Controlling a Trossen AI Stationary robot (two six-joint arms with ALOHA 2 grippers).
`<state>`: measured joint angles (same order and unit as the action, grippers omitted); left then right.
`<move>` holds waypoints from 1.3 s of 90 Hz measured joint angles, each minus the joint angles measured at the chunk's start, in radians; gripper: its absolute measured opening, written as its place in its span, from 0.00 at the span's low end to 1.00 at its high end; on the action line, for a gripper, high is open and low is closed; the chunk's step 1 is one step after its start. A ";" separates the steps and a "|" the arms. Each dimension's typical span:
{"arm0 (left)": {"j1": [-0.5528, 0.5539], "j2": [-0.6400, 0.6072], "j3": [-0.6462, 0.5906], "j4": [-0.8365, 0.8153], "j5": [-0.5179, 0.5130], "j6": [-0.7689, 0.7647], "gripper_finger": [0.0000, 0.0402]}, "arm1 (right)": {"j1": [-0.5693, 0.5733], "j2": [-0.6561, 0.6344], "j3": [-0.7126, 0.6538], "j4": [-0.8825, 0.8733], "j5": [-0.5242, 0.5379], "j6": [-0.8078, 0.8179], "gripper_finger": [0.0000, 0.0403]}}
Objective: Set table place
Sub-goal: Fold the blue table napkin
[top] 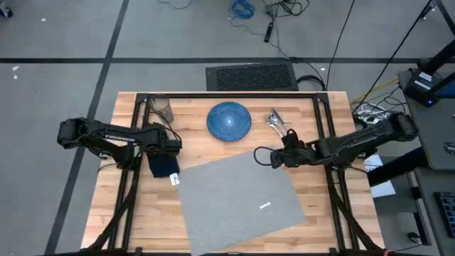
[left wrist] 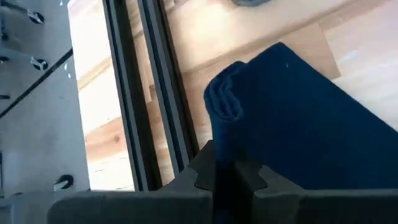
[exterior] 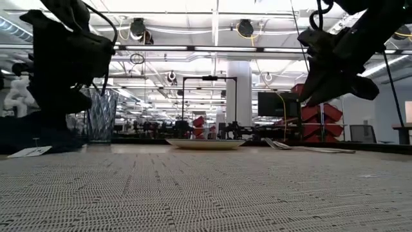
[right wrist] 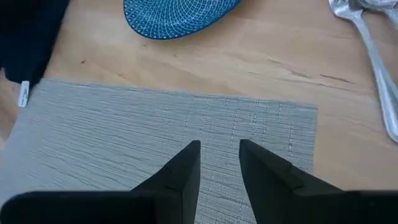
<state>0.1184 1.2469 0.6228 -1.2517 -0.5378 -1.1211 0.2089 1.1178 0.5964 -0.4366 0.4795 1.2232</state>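
The navy napkin [top: 163, 167] lies at the grey placemat's [top: 238, 195] far left corner, with my left gripper [left wrist: 224, 180] shut on it. The placemat lies flat on the wooden table [top: 323, 213]. Over its far right corner my right gripper [right wrist: 219, 162] hangs open, clear of the mat, as the low view shows [exterior: 328, 71]. The blue plate [top: 229, 119] rests on the table beyond the mat. Silver cutlery [top: 277, 124] lies to the plate's right. A clear glass [top: 162, 108] stands at the far left. My left gripper pinches the folded napkin between its two fingers, on the cloth near one edge [left wrist: 227, 158]. Several layers show at the fold [left wrist: 224, 102]. The fingers come from above, slanting down. The napkin's lower part [exterior: 32, 135] rests on the table, its white tag beside it.
Black frame rails [top: 138, 135] run along the table's left and right sides and its far edge. Bare wood shows left of the placemat and along the right side [top: 334, 192].
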 joint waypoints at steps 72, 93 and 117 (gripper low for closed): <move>0.000 0.000 0.090 0.088 0.071 0.218 0.67 | 0.000 0.018 0.000 0.015 -0.036 -0.004 0.25; -0.014 0.000 0.175 0.138 0.238 0.233 0.73 | 0.000 0.018 0.000 0.015 -0.036 -0.008 0.25; -0.066 0.000 0.179 0.205 0.300 0.206 0.73 | 0.000 0.018 0.000 0.015 -0.036 -0.008 0.25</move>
<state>0.0525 1.2472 0.8022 -1.0466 -0.2378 -0.9155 0.2092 1.1355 0.5964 -0.4218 0.4438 1.2148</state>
